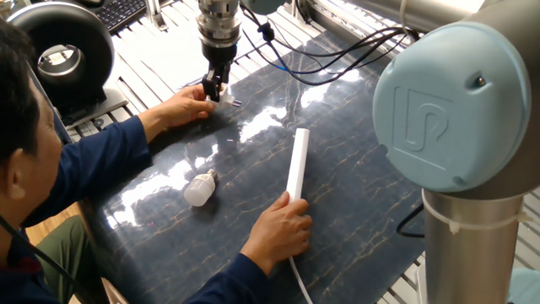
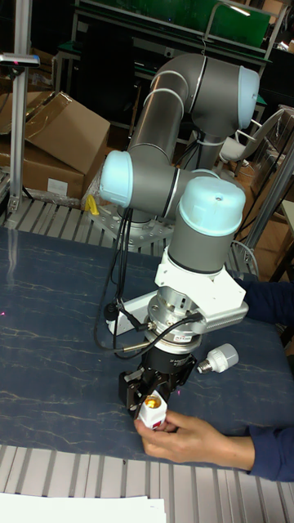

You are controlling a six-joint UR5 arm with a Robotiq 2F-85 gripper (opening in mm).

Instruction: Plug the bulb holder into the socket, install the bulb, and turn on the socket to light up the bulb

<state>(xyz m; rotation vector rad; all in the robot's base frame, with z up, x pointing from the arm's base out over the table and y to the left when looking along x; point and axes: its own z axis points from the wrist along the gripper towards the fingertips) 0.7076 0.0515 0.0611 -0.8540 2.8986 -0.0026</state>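
Left edge of fixed view: person's head cut off by frame, face not visible. One hand (image 1: pixel 181 108) at far-left of the dark marbled mat (image 1: pixel 354 177), fingertips right at the gripper (image 1: pixel 216 91); contact with the held part hard to confirm. Gripper fingers pinched on the bulb holder (image 1: pixel 224 97), small white cube lifted just off the mat, metal prongs poking out to the right. Tall fixed view shows same holder (image 2: pixel 152 413) from the front: orange-brown round opening facing camera, black fingers either side, most of the white body in plain view. Bulb (image 1: pixel 199 188) lying on its side on the mat, dome toward the near-left, screw base pointing away; in tall view plainly seen (image 2: pixel 216 358), just right of the gripper. Socket (image 1: pixel 296 165) lying flat mid-mat, well apart from the holder; near end covered by the person's other hand (image 1: pixel 281 230), cable running out below it, switch and outlets not discernible. Right side blocked by big arm joint (image 1: pixel 456 101).
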